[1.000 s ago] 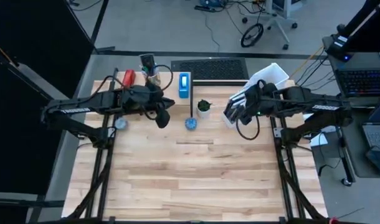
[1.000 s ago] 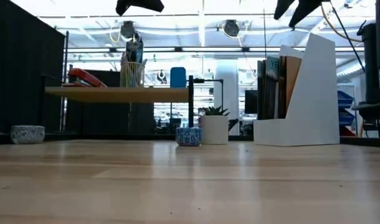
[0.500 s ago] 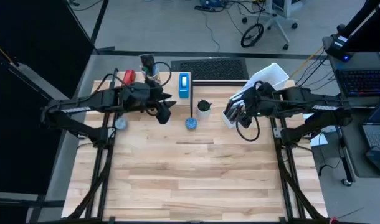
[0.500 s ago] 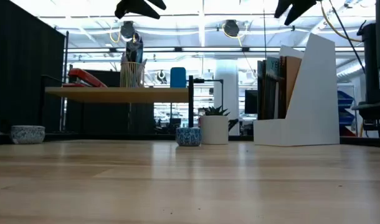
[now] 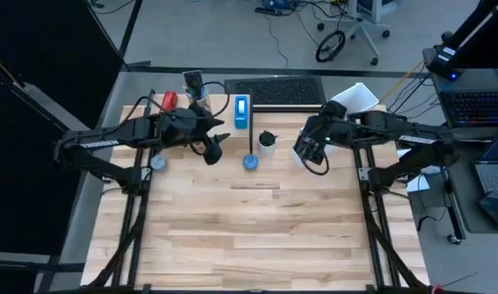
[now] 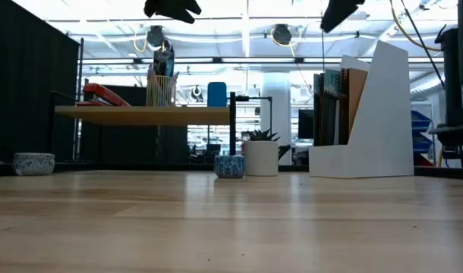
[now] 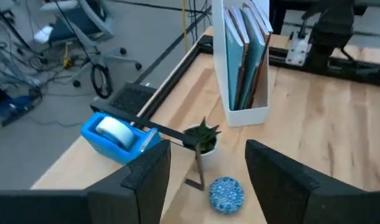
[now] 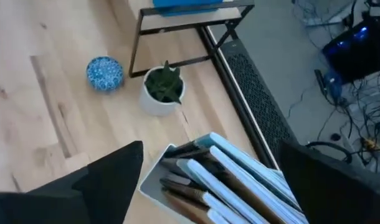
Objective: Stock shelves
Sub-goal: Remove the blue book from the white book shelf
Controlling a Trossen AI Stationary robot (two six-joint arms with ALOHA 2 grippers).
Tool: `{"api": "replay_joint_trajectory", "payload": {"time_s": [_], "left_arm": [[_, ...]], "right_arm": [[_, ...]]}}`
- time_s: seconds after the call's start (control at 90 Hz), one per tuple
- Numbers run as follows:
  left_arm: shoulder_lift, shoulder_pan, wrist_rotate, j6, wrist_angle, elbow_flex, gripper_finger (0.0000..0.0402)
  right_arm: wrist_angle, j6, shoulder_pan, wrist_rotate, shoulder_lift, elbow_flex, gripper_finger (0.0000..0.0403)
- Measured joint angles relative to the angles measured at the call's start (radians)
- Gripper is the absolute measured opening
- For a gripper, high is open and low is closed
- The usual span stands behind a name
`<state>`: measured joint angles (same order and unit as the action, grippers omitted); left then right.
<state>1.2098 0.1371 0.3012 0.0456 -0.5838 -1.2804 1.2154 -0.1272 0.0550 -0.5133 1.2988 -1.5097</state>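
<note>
I saw the table [image 5: 257,237] mostly bare across its near half, with everything gathered along the far edge. The low plank shelf [image 6: 144,114] stood toward the far left corner, carrying a red stapler [image 6: 104,95], a wire cup of pens [image 6: 161,89] and a blue tape dispenser [image 7: 118,135]. The white file holder [image 6: 372,121] stood upright toward the far right corner, packed with books. Between them sat a small potted plant [image 6: 261,154] with a blue patterned bowl [image 6: 230,166] just beside it; another patterned bowl [image 6: 33,163] rested near the left edge. My left gripper [image 7: 205,180] hung above the shelf's right end, jaws apart and empty. My right gripper [image 8: 209,180] hung over the file holder, jaws likewise apart, holding nothing.
</note>
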Motion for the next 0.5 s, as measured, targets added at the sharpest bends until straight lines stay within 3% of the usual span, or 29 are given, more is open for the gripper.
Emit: {"api": "replay_joint_trajectory", "payload": {"time_s": [0.233, 0.5], "left_arm": [[0.0, 0.0, 0.001, -0.06, -0.001, 0.0, 0.0194], [0.0, 0.0, 0.002, -0.062, 0.002, 0.013, 0.0194]], "right_arm": [[0.015, 0.127, 0.025, 0.156, 0.069, 0.0, 0.0317], [0.129, 0.169, 0.072, 0.204, 0.116, 0.0, 0.0212]]}}
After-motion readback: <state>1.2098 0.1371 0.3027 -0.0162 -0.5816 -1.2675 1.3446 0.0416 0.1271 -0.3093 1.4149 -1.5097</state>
